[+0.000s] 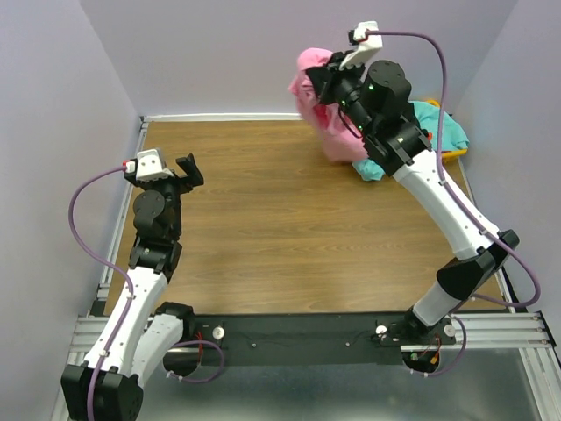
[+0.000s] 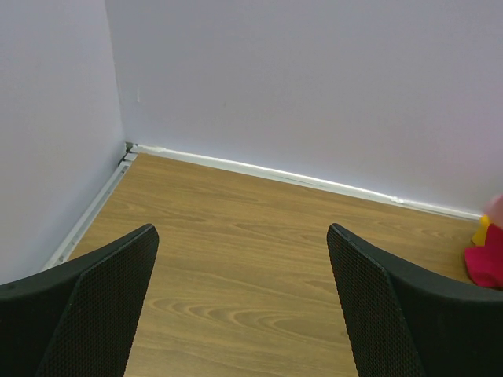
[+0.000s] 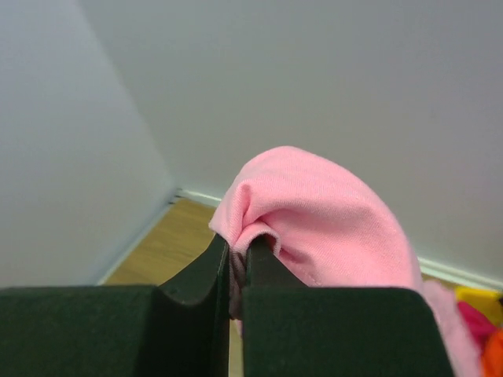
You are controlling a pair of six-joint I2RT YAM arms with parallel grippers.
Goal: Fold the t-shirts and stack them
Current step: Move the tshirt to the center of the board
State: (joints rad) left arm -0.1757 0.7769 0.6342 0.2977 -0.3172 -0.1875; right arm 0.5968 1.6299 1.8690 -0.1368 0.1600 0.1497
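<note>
My right gripper (image 1: 323,81) is raised at the back right, shut on a fold of the bright pink t-shirt (image 1: 331,132), which hangs from it down to the table. In the right wrist view the jaws (image 3: 238,247) pinch the pink t-shirt (image 3: 330,212) close together. A teal t-shirt (image 1: 438,127) lies heaped behind the right arm. Magenta cloth (image 3: 474,318) and orange-red cloth (image 3: 495,353) show at that view's lower right. My left gripper (image 1: 188,169) hovers over the table's left side, open and holding nothing (image 2: 242,232). A magenta shirt (image 2: 487,265) peeks in at the left wrist view's right edge.
A yellow bin (image 1: 452,155) sits at the back right corner under the heaped shirts. Lilac walls close the table on the left, back and right. The wooden tabletop (image 1: 289,219) stretches between the two arms.
</note>
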